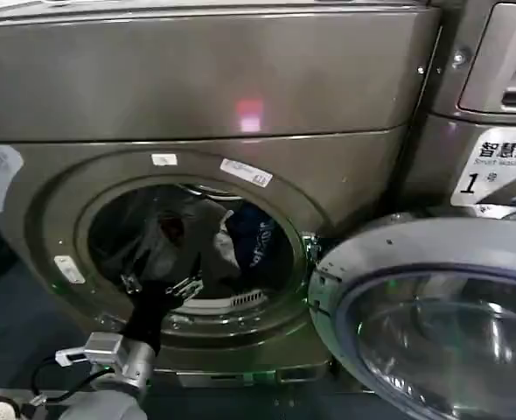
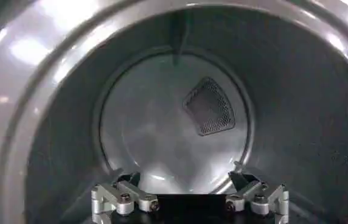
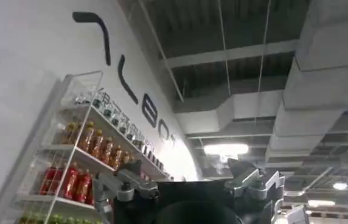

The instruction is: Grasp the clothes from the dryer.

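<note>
The left pincer (image 1: 157,289) sits at the lower lip of the dryer (image 1: 197,114) opening, poised at the mouth of the drum (image 2: 174,122). Seen from its own wrist, its fingers (image 2: 122,198) stand wide apart with nothing between them, looking straight down the drum at the rear wall and its mesh vent (image 2: 210,106). The clothes (image 1: 214,236) lie heaped inside the drum, above and a little right of that pincer: a dark bundle with a pale piece across it and something blue with lettering on the drum's right side. From the wrist, the stretch of drum dead ahead looks bare, so I would judge the pile sits off that line of aim.

To do this step well, the arm probably needs to turn toward the heap rather than drive straight in, push the open fingers deep enough to gather a proper fold, and close on the pale cloth nearest the mouth, keeping clear of the door seal.

The right pincer (image 3: 189,189) is parked well away from the dryer, pointing up toward a ceiling and a shelf (image 3: 76,158) of bottles, held wide and empty.

By count: one open dryer, one swung-out door (image 1: 433,324) at its right, a second machine (image 1: 494,105) beyond that, and one heap in which I can make out perhaps three garments.
</note>
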Robot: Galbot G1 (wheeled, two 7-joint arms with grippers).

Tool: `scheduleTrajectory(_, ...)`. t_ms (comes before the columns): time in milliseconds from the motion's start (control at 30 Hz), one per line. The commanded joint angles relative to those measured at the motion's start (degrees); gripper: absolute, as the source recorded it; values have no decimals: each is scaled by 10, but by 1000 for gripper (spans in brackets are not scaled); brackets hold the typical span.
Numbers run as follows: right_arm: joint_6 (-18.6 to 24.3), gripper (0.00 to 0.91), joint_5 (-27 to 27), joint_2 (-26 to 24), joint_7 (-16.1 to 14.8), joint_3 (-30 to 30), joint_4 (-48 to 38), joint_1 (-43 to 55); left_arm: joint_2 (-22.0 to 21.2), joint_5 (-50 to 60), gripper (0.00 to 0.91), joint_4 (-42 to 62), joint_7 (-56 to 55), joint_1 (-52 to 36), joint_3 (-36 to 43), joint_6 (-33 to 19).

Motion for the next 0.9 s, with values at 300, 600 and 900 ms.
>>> scheduleTrajectory(300, -21, 907, -22, 4, 24, 49, -5, -33, 15, -22, 907, 326, -6, -305, 32, -21)
scheduleTrajectory(600, -17, 907, -21, -2, 21, 51, -11, -33, -1, 0, 907, 539, -15, -433, 46, -49)
scheduleTrajectory(900, -13, 907, -22, -8, 20, 45, -19, -22, -13, 16, 907, 740, -9, -556, 71, -72)
